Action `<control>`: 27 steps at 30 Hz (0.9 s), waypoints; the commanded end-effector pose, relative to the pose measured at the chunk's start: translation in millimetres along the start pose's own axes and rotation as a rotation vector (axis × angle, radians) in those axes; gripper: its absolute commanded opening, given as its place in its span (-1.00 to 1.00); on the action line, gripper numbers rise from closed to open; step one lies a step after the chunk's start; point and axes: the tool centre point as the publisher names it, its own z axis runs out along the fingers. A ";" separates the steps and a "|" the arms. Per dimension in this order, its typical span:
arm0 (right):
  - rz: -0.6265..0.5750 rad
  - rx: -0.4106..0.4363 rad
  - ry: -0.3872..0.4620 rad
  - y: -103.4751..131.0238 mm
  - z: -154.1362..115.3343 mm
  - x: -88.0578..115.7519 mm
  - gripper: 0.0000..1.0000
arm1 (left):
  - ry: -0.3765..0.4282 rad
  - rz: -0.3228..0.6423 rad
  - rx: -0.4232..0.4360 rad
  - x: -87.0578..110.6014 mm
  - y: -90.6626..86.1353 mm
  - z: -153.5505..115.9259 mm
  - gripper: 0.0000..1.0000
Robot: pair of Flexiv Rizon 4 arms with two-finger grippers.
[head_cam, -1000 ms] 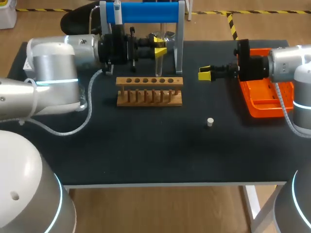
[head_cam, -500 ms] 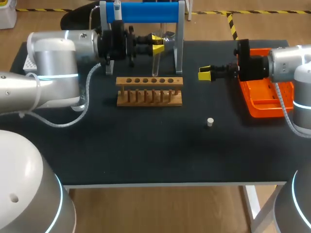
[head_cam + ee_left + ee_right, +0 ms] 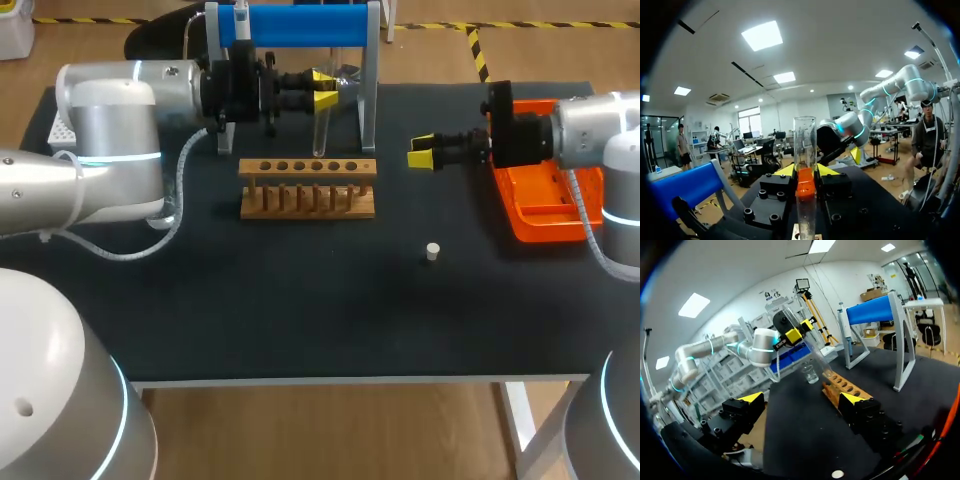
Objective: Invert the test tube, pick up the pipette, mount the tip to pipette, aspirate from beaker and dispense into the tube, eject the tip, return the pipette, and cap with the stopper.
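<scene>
One test tube (image 3: pixel 320 130) stands upright over one wooden rack (image 3: pixel 308 187), clamped in the left gripper (image 3: pixel 326 92). The right gripper (image 3: pixel 421 152) hangs spread, empty. One white stopper (image 3: pixel 432 251) on the table (image 3: pixel 300 300) escapes the left wrist view.

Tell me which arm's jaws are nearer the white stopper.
Right. The jaws of the right arm hang open a short way behind the stopper. The jaws of the left arm are farther away, shut on the test tube behind the wooden rack.
</scene>
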 end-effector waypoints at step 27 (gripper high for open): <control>-0.287 0.128 -0.364 -37.0 86.0 -40.1 1.00 | 0.004 -0.001 -0.001 -1.8 0.2 0.2 -1.00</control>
